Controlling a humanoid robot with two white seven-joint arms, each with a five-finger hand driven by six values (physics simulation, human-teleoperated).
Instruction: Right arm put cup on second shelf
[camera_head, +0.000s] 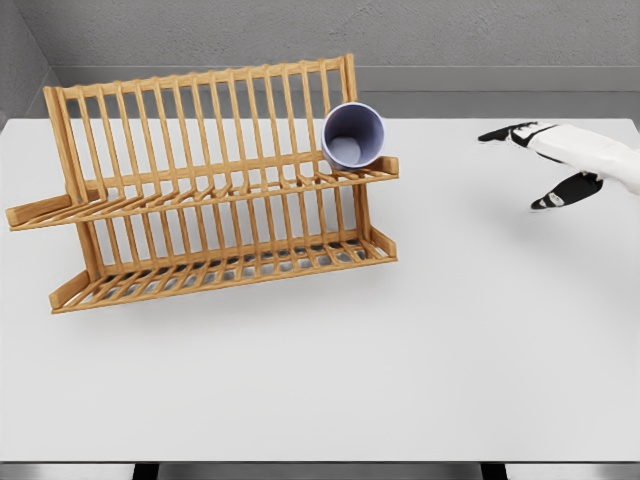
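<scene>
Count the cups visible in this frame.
1. The lavender cup stands upright on the upper tier of the wooden dish rack, at its right end, mouth toward the camera. The open right hand is apart from it. None appear hidden.

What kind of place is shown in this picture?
Probably a simulated test bench, not a real kitchen: a plain white table before bare grey walls, holding only a wooden dish rack with a cup standing on its upper shelf. The open right hand hovers apart from it.
</scene>
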